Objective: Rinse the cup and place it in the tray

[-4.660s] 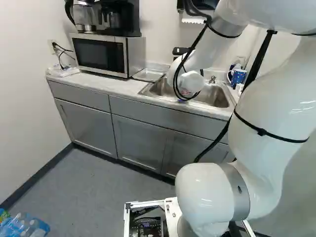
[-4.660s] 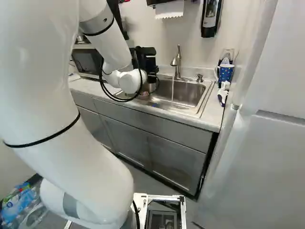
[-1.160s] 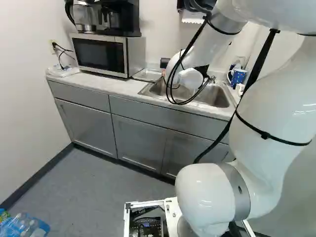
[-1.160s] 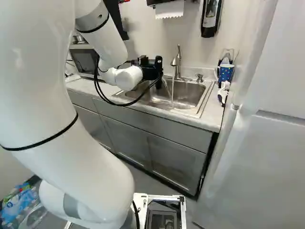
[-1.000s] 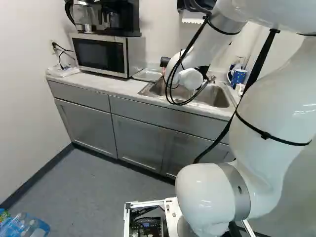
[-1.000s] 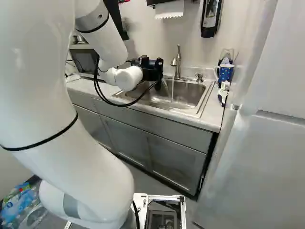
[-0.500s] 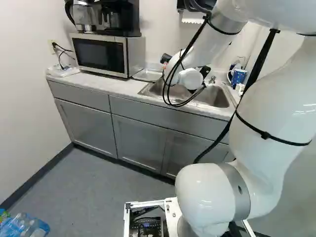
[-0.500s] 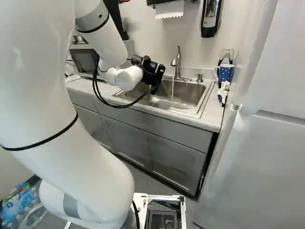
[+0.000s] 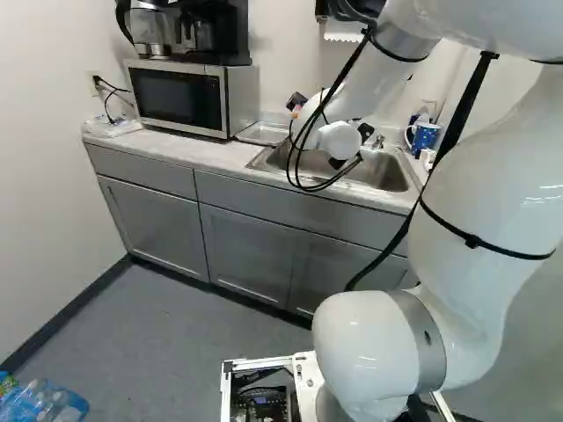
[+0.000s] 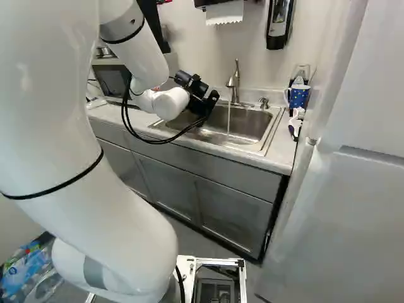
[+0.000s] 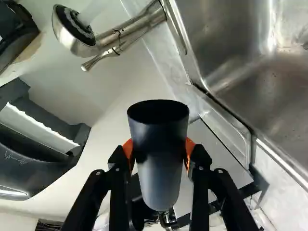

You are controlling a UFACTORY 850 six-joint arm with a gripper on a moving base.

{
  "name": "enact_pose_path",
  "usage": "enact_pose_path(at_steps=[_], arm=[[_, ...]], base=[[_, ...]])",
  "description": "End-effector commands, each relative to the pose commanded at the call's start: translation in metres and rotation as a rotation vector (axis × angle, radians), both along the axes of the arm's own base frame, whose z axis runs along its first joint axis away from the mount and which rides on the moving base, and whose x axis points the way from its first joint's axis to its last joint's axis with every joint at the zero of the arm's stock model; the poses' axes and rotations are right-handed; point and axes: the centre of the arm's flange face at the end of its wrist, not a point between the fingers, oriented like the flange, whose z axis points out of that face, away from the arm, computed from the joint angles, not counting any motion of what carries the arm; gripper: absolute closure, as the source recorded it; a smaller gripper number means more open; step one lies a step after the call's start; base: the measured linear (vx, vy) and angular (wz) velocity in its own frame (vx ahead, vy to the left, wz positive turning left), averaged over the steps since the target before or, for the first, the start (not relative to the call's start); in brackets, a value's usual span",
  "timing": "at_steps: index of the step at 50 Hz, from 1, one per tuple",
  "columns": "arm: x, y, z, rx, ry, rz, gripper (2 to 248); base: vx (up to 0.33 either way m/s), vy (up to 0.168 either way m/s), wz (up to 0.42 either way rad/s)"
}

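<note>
Gripper: pinching dark cup between orange pads, near sink. Faucet: running, cup sitting clear of stream. Metal tray: lying beside microwave. Spotted mug: standing beyond sink's right side.

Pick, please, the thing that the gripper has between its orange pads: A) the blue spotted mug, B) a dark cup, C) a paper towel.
B: the dark cup is squeezed by the gripper, with an orange pad against each side.
</note>
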Motion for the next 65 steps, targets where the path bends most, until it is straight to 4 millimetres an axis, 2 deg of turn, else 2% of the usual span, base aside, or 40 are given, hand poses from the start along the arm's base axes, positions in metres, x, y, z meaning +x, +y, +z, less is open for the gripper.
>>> enact_pose_path(at_steps=[35,65], arm=[[0.0,0.0,0.0,-0.006,0.0,0.0,128],[0.0,0.0,0.0,-0.293,0.02,0.011,128]], base=[[0.0,0.0,0.0],[0.0,0.0,0.0]])
